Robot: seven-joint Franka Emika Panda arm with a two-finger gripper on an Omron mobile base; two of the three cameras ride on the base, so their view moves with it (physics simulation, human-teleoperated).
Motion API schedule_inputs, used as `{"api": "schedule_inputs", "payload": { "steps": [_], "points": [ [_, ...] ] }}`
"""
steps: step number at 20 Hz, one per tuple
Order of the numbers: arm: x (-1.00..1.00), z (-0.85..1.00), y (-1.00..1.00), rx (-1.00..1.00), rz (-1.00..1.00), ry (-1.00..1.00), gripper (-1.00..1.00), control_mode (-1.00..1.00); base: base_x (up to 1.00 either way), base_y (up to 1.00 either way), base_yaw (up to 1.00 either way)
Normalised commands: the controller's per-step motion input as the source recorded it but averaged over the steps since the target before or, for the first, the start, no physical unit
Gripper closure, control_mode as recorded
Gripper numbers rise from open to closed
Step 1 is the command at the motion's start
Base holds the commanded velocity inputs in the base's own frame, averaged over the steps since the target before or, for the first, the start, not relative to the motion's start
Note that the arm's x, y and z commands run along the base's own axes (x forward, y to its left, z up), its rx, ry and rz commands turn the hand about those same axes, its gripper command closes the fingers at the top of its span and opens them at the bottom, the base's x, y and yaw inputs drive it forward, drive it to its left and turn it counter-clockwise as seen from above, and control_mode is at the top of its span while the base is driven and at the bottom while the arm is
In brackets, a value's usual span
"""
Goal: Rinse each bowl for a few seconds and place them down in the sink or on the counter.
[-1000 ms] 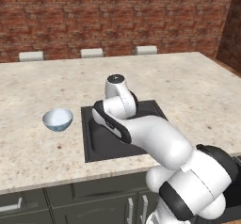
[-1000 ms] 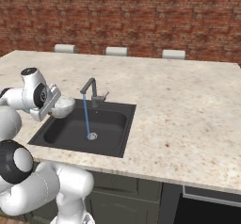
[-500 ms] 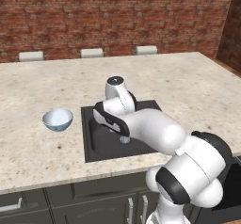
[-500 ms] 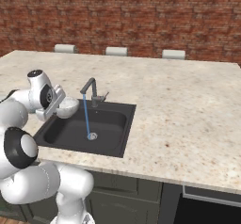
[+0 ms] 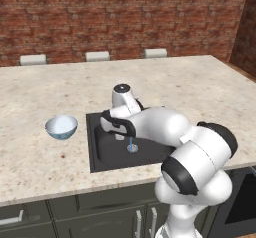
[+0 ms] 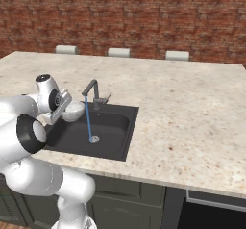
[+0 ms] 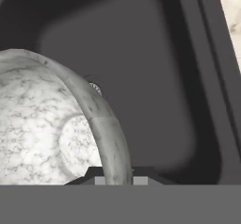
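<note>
One speckled bowl sits pinched by its rim in the closed pincer.

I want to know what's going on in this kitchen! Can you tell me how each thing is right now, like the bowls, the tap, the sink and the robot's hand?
Mottled grey-white speckled bowl: held by its rim, over the sink, beside the water stream.
Two-finger gripper: shut on the speckled bowl.
Glossy pale blue bowl: upright on the counter, left of the sink.
Dark angular faucet: running.
Square black sink: no bowl resting in it.
Beige speckled counter: carries the blue bowl.

Even, diffuse rendered light; soft shadow inside sink; no glare; base views slightly soft, hand view sharp.
</note>
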Motion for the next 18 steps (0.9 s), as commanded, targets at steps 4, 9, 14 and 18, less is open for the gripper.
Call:
{"api": "schedule_inputs", "payload": {
  "steps": [4,9,14,18],
  "points": [
    [0.42,-0.22,0.0,0.0,-0.02,0.01,1.0,-1.0,0.0,0.0,0.0],
    [0.36,-0.2,0.0,-0.01,-0.03,0.01,1.0,-1.0,0.0,0.0,0.0],
    [0.21,-0.18,0.06,-0.02,-0.03,0.0,1.0,-1.0,0.0,0.0,0.0],
    [0.05,-0.16,0.31,-0.05,-0.03,0.0,1.0,-1.0,0.0,0.0,0.0]
  ]
}}
